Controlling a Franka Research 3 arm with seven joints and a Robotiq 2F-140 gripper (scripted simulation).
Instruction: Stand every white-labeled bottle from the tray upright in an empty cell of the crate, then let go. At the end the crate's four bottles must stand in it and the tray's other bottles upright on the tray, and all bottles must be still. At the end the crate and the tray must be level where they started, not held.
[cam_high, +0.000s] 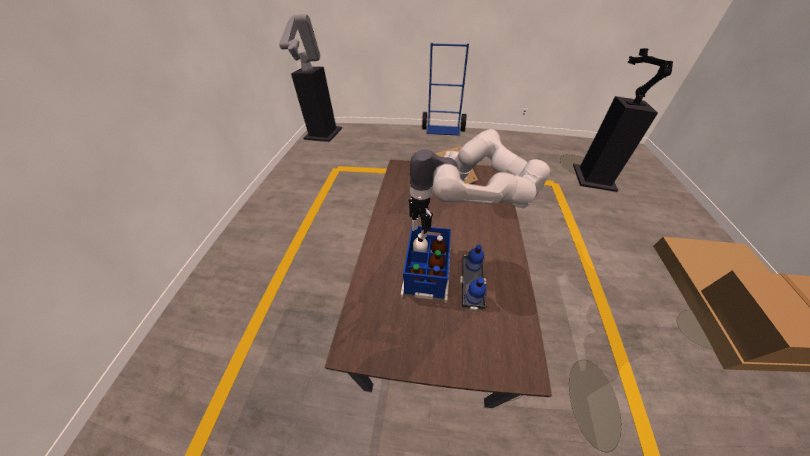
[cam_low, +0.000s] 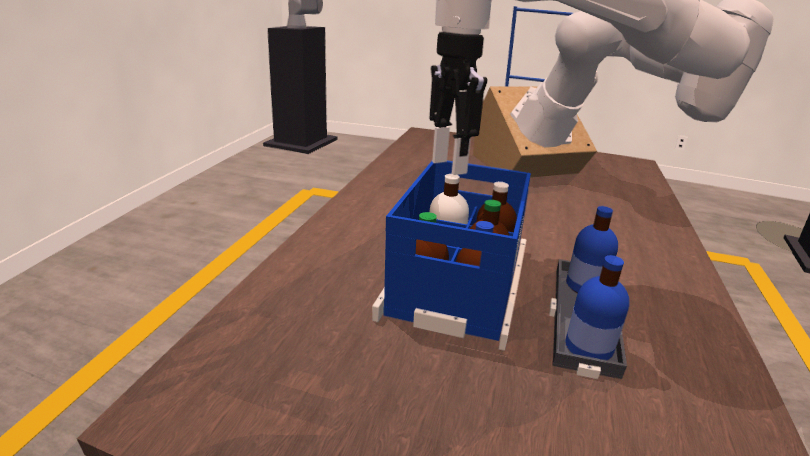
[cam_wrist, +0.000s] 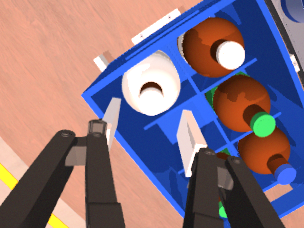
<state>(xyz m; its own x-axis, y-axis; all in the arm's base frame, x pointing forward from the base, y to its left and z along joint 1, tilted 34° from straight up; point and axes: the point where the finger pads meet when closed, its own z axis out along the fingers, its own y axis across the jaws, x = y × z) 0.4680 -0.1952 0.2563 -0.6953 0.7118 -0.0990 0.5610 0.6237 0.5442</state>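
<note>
My gripper (cam_high: 420, 229) (cam_low: 450, 164) (cam_wrist: 149, 117) is partly open and empty, its fingertips above the white bottle and the crate's left side. The white bottle (cam_high: 420, 245) (cam_low: 448, 209) (cam_wrist: 150, 70) stands upright in the crate's far left cell. The blue crate (cam_high: 425, 286) (cam_low: 442, 283) (cam_wrist: 150, 161) also holds brown bottles: one with a white cap (cam_low: 500, 187) (cam_wrist: 230, 55), two with green caps (cam_low: 492, 206) (cam_low: 427, 216) and one with a blue cap (cam_low: 484, 226) (cam_wrist: 285, 173). The middle left cell is empty. Two blue bottles (cam_low: 595, 243) (cam_low: 601, 303) stand upright on the dark tray (cam_low: 566, 360).
Pale stop blocks (cam_low: 439, 322) (cam_low: 588, 371) sit at the crate's and tray's feet on the table (cam_high: 430, 339) (cam_low: 317, 339). The tray is right of the crate, with a gap between them. The arm's wooden base (cam_low: 510, 133) is at the back.
</note>
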